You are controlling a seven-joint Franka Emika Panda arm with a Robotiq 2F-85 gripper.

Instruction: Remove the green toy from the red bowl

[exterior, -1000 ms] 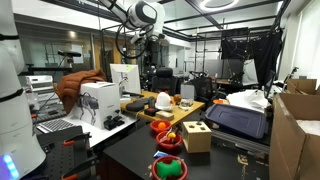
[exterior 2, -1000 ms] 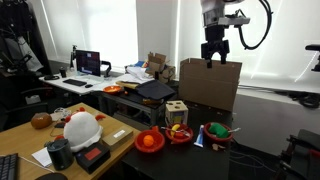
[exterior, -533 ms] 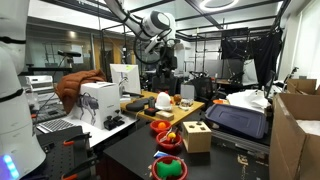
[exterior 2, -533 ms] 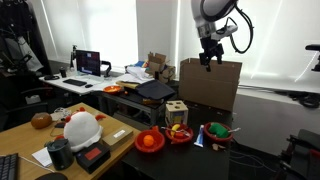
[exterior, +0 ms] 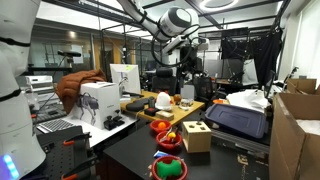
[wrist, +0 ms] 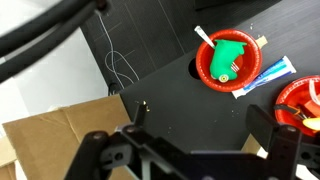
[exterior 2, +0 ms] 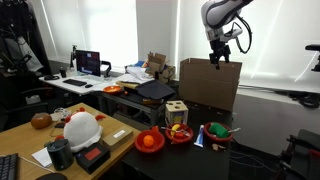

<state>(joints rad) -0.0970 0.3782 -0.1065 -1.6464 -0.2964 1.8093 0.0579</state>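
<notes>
The green toy [wrist: 229,55] lies inside the red bowl [wrist: 204,67] on the black table, at the upper right of the wrist view. Both exterior views show the bowl [exterior: 157,171] [exterior 2: 214,142] with the toy [exterior: 169,166] [exterior 2: 215,130] in it at the table's near end in the first and at its right edge in the second. My gripper [wrist: 200,125] is open and empty. It hangs high above the table [exterior: 190,57] [exterior 2: 217,58], far from the bowl.
A smaller red vessel with multicoloured pieces [exterior 2: 180,133] [wrist: 300,100], a red bowl holding an orange thing [exterior 2: 150,141] and a wooden block box [exterior 2: 177,112] [exterior: 196,135] stand close by. A cardboard box [exterior 2: 208,85] [wrist: 50,140] is behind the table. A blue-and-white packet [wrist: 272,72] lies beside the bowl.
The arm has swung sideways high above the table, carrying the gripper to the right in one exterior view. The bowl and toy have not moved.
</notes>
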